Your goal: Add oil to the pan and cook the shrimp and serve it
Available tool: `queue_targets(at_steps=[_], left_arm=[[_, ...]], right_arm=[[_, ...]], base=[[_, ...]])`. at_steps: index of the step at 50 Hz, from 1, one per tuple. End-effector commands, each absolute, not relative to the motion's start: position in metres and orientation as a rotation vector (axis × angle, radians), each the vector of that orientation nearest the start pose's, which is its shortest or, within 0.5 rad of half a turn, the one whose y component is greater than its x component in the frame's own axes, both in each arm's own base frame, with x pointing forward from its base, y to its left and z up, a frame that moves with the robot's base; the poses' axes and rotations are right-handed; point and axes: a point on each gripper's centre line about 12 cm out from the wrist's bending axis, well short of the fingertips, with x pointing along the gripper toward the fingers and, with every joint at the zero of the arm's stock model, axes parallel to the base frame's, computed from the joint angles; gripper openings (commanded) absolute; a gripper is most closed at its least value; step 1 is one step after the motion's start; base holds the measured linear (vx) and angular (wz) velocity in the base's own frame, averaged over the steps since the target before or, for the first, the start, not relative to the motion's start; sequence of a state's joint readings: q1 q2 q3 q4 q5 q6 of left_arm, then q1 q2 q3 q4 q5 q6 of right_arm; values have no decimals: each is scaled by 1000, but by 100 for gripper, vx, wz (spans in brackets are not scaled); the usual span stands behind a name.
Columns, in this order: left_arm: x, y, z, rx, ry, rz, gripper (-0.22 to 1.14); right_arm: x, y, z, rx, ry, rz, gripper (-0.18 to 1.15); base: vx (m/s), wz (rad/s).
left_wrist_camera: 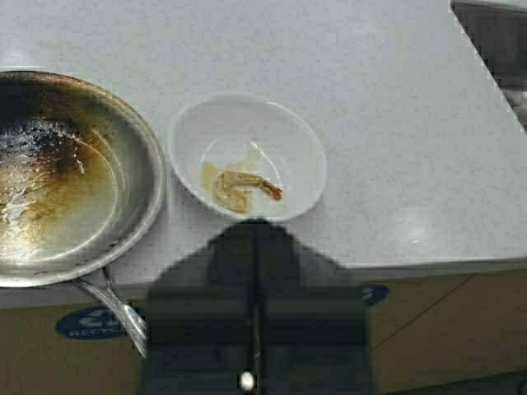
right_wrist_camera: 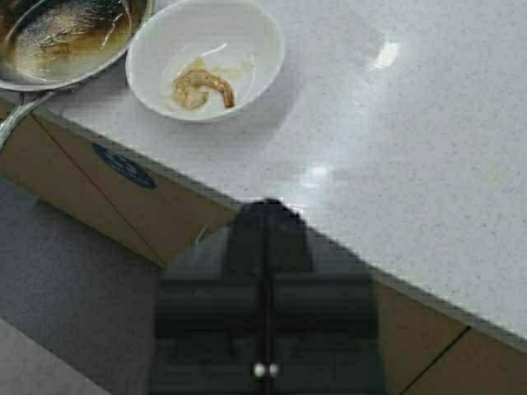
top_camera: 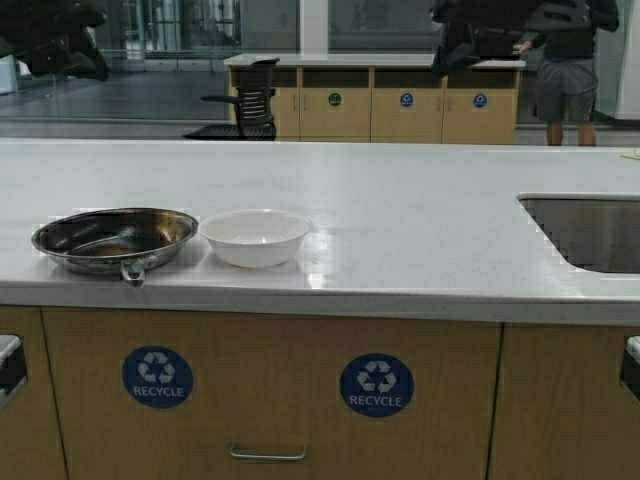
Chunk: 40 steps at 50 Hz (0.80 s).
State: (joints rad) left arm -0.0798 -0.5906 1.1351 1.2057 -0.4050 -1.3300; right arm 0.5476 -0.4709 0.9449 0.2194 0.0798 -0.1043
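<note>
Our left gripper (left_wrist_camera: pixel 254 239) hangs off the counter's front edge, just short of the bowl (left_wrist_camera: pixel 247 155), its fingers pressed together on nothing. Our right gripper (right_wrist_camera: pixel 265 216) is likewise drawn back off the edge, further along toward the sink (top_camera: pixel 585 232), fingers also pressed together and empty.

The shrimp (left_wrist_camera: pixel 241 188) lies in the bowl, curled and orange-tan, in a little pool of liquid. The pan (left_wrist_camera: pixel 66 177) sits touching or just beside the bowl on our left, bare of shrimp, its inside browned and scorched, its handle (left_wrist_camera: pixel 115 309) pointing out over the edge toward us.

We judge the serving is done and only retreat remains. To do it well we keep both arms high and back, clear of the handle, since a bump there could spin the pan into the bowl.

We see no oil jug in any view. The counter (top_camera: pixel 420 220) around the bowl is otherwise open. Recycle stickers (top_camera: pixel 157 376) mark the cabinet fronts below; an office chair (top_camera: pixel 250 100) and a standing person (top_camera: pixel 565 75) are well away beyond the counter, in nobody's path.
</note>
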Motion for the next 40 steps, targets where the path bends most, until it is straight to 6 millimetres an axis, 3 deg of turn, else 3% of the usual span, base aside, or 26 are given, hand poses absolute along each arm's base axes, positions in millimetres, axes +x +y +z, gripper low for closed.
queue_targets(at_steps=[1,40], left_arm=[[239,-63,218,-209,406,-422,4],[239,-63,218,-208,407,-422,4]], right_arm=[[243,151,230,-33,539,522,6],[243,151,230,-33,542,521,6]], base=[[0,0],[0,0]])
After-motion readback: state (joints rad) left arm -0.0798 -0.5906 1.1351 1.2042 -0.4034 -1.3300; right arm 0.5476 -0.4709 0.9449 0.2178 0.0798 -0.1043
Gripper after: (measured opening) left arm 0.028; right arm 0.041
